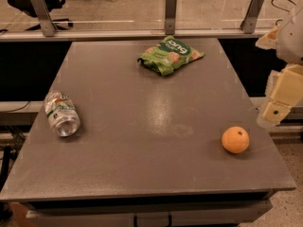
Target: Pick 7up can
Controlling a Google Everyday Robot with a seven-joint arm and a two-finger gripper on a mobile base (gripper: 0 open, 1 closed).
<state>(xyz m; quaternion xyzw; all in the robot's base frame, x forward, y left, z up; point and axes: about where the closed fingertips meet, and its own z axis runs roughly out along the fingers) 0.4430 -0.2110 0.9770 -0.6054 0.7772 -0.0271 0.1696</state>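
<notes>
The 7up can (61,114) lies on its side near the left edge of the grey table (142,164), its shiny round end facing the front. It is silvery with a white-and-green label and bits of red. My gripper (280,100) is the cream-coloured part at the far right edge of the camera view, beside the table's right edge. It is far from the can, with the whole table width between them, and holds nothing that I can see.
A green snack bag (169,55) lies at the back middle of the table. An orange (235,139) sits at the front right, close to my gripper. A rail with metal posts (171,11) runs behind the table.
</notes>
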